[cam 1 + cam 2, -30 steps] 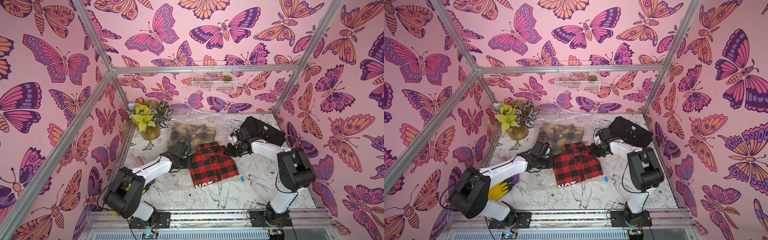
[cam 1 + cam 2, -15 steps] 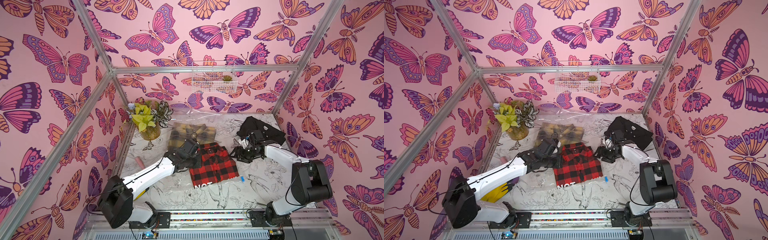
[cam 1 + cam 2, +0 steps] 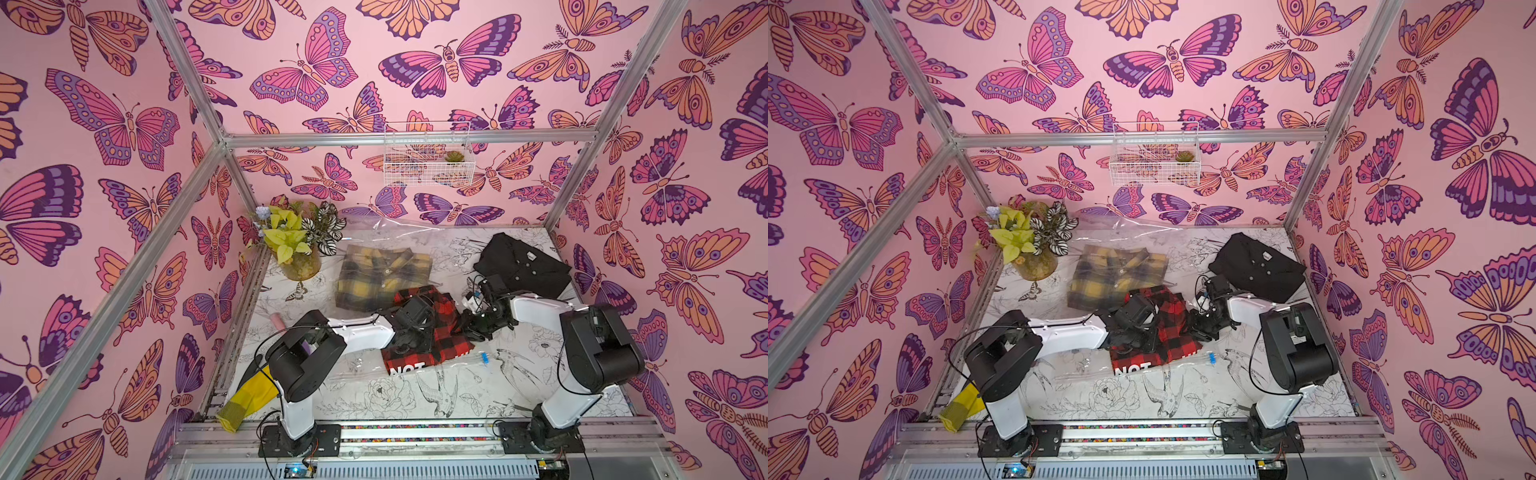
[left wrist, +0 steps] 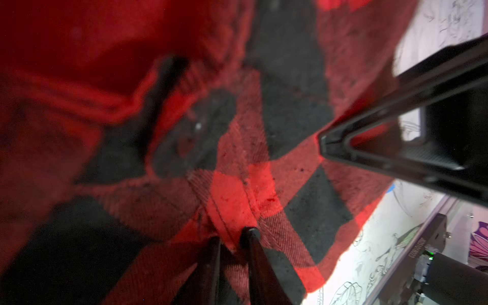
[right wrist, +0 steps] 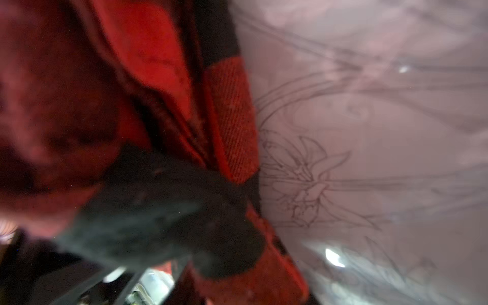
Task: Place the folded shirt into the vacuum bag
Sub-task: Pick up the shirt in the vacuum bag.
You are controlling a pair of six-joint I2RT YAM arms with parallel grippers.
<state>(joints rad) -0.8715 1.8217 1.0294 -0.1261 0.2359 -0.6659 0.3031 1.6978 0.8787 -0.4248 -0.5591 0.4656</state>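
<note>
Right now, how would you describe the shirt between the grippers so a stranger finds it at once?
On the white table with bird drawings are three shirts. The red-and-black checked shirt is the middle one, nearest the arm bases. Its neighbours are a yellow plaid shirt and a plain black shirt.

Both top views are lit brightly and evenly from overhead, so that only soft, short shadows are cast beneath the arms in the lower middle of the frame, and the walls are stretched toward the corners by the wide lens. Faint glare is caught on the vacuum bag (image 3: pixel 386 224) just above the centre. In both wrist views the red plaid shirt (image 4: pixel 237 190) is rendered dim and mostly blurred, while the tabletop (image 4: pixel 369 250) is washed out to near white in the left one and dull pinkish grey in the right.
</note>
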